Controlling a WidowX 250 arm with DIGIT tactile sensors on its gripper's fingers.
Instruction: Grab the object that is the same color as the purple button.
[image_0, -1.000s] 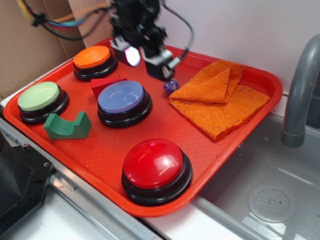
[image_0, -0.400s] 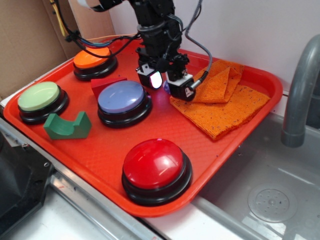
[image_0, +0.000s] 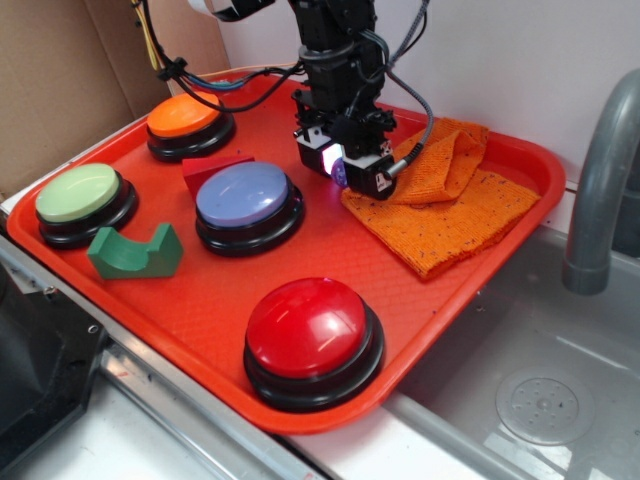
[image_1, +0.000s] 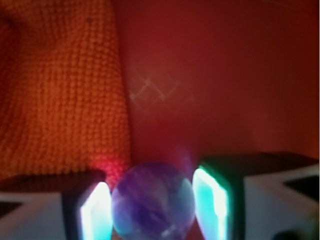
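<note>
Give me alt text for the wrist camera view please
A small purple marbled ball sits between the gripper's two glowing fingers, jaws open around it. It rests on a red tray, with an orange knitted cloth at left.

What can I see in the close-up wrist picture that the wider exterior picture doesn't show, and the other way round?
Only the wrist view shows the gaps beside the purple ball between the glowing fingers, so they have not clamped it. Only the exterior view shows the purple button, the other buttons, the blocks and the sink. Both show the ball, the gripper, the orange cloth and the red tray.
</note>
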